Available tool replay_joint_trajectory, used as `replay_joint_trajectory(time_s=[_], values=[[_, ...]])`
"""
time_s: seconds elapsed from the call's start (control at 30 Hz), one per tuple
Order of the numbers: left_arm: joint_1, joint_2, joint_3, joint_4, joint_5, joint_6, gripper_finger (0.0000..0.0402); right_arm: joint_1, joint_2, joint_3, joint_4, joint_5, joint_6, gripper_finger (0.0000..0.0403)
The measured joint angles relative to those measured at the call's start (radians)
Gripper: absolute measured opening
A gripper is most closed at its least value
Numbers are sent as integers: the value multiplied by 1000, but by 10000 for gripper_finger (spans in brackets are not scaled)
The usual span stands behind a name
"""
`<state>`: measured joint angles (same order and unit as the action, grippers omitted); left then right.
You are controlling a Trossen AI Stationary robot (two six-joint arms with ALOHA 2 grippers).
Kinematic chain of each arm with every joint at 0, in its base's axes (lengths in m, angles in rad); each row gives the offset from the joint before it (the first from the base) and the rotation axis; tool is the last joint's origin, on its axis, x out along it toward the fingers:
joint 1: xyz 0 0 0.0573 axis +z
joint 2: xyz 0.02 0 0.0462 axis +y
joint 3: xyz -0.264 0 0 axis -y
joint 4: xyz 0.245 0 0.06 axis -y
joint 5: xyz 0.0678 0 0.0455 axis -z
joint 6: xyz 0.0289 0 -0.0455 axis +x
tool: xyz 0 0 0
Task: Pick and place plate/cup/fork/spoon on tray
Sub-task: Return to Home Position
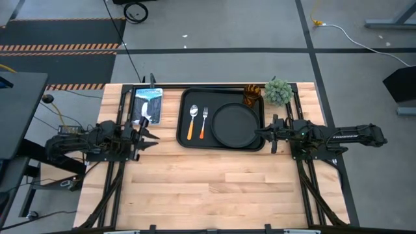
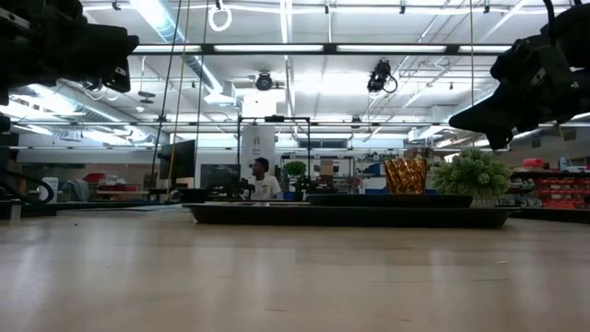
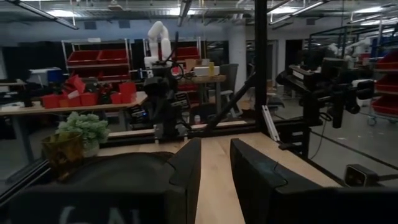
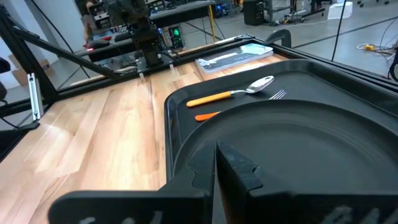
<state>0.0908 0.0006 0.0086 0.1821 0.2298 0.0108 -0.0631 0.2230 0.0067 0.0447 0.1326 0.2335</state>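
The black tray (image 1: 183,117) lies at the table's far middle. On it the round black plate (image 1: 237,125) fills the right half. The spoon (image 1: 193,120) and the fork (image 1: 203,122) lie side by side on the left half. The amber cup (image 1: 252,95) stands at the tray's far right corner. My left gripper (image 1: 151,133) is open, left of the tray and well above the table. My right gripper (image 1: 259,132) is shut, raised above the tray's right edge beside the plate (image 4: 311,143). Neither holds anything.
A small green potted plant (image 1: 278,92) stands just right of the cup, off the tray. A blue-and-white flat packet (image 1: 148,104) lies left of the tray. Bare wood stretches from the tray to the near edge. A person (image 2: 265,182) sits far behind the table.
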Motion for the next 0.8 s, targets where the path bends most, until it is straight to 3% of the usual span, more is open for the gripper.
replay_joint_trajectory(time_s=[0.8], values=[[-56,13,0,0,0,0,94,0,0,0,0,0,0,22]])
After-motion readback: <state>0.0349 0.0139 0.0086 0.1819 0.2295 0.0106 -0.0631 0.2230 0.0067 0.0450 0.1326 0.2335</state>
